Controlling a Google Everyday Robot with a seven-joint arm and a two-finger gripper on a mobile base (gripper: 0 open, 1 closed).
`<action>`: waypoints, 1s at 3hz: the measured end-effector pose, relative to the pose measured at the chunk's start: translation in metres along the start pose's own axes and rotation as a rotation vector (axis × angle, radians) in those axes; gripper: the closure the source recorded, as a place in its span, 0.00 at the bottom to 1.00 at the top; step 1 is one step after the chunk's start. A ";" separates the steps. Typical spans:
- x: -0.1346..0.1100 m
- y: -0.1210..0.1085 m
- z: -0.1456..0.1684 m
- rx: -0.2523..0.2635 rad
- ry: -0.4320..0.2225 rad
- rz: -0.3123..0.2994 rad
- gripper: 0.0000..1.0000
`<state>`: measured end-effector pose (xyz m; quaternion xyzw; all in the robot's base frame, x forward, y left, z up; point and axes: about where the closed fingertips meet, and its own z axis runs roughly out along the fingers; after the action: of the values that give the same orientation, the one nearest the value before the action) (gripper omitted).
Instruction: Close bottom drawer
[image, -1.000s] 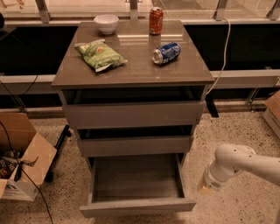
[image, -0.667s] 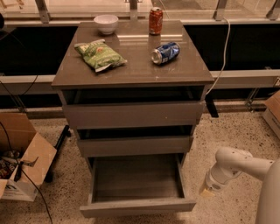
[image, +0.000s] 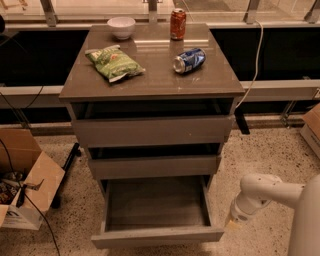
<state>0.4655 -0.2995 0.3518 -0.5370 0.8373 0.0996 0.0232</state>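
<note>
The bottom drawer (image: 157, 236) of the grey-brown cabinet is pulled far out. Its flat, handleless front panel faces me, and its shallow grey box (image: 157, 202) is empty. My gripper (image: 231, 223) is at the end of the white arm at the lower right. It hangs low beside the drawer's right front corner, just outside it. I cannot tell whether it touches the panel. The middle drawer (image: 154, 166) and the top drawer (image: 152, 131) each stand a little open.
On the cabinet top (image: 150, 82) lie a green chip bag (image: 115, 62), a tipped blue can (image: 189, 60), an upright red can (image: 178, 23) and a white bowl (image: 121, 26). An open cardboard box (image: 25, 180) stands on the floor at left. Another box (image: 312, 127) is at the right edge.
The arm has shifted a little down and left toward the drawer's right front corner, and more of the arm shows at the lower right. The drawer has not moved.
</note>
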 end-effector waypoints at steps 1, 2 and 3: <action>0.000 0.012 0.021 -0.005 0.015 -0.012 1.00; -0.005 0.023 0.055 -0.065 -0.021 -0.014 1.00; -0.014 0.029 0.097 -0.147 -0.072 -0.017 1.00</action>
<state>0.4390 -0.2566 0.2634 -0.5407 0.8217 0.1796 0.0146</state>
